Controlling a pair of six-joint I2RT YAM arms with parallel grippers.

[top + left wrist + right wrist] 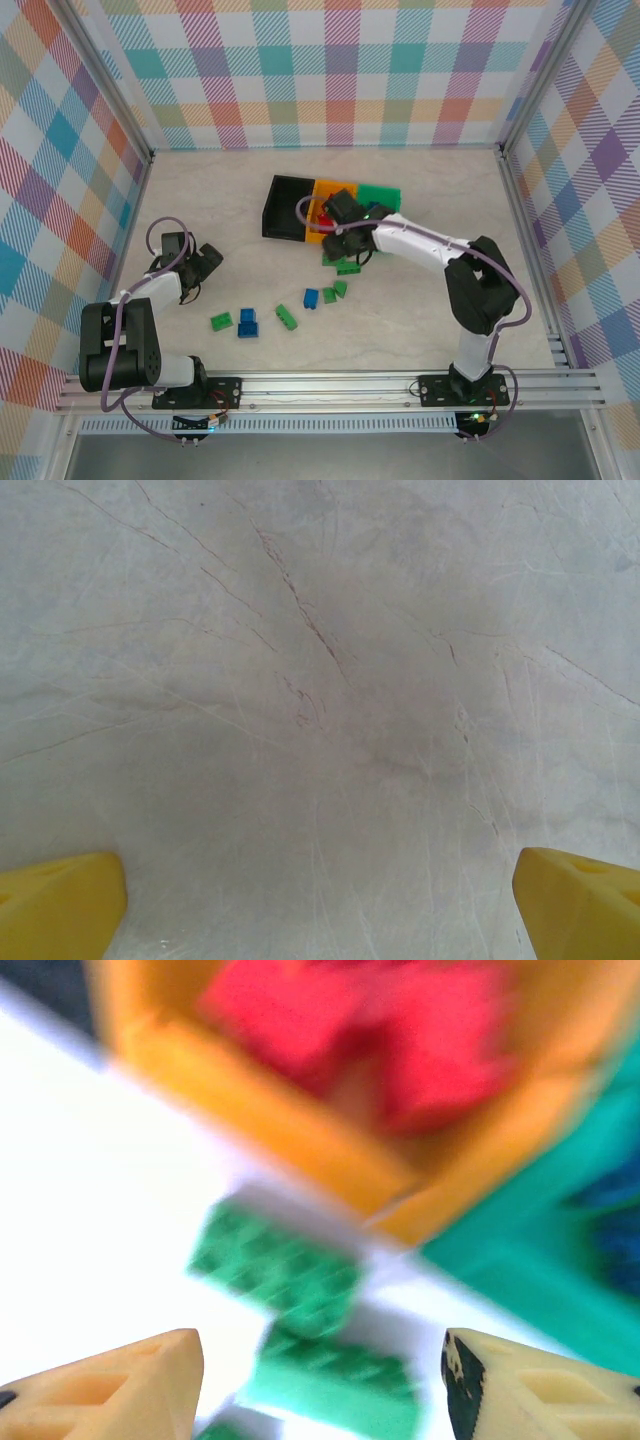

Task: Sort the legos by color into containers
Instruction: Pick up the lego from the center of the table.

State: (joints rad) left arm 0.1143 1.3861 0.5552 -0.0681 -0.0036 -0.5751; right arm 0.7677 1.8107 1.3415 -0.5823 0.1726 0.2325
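Three bins sit together at the middle back of the worktop (pixel 430 180) in the overhead view: the black bin (pixel 285 205) on the left, the orange bin (pixel 327 188) against it, and the green bin (pixel 380 193) on the right. Your right claw (pixel 338 225) hangs over the near edge of the orange bin, and red bricks (pixel 322 214) show inside that bin. A few green bricks (pixel 348 266) lie on the worktop just beside that edge. Nearer the arm bases you have the loose bricks (pixel 287 317), a scatter of green and blue ones. Your left claw (pixel 208 260) is low over the left side of the worktop, well apart from the bins and from every brick.

At the left wrist, the two yellow fingers (pixel 60 905) sit in the bottom corners, spread wide. Only bare veined worktop lies between them, so this claw has hold of nothing.

At the right wrist the picture is blurred, but you can read the main facts. The fingers (pixel 110 1390) stand wide apart and grip nothing. Two green bricks lie on the worktop, one (pixel 275 1270) ahead of the gap and one (pixel 330 1375) within it. Ahead is a corner of the orange bin with the red bricks inside, and the green bin is to its right — something blue (pixel 610 1195) shows in it, too blurred to make out.
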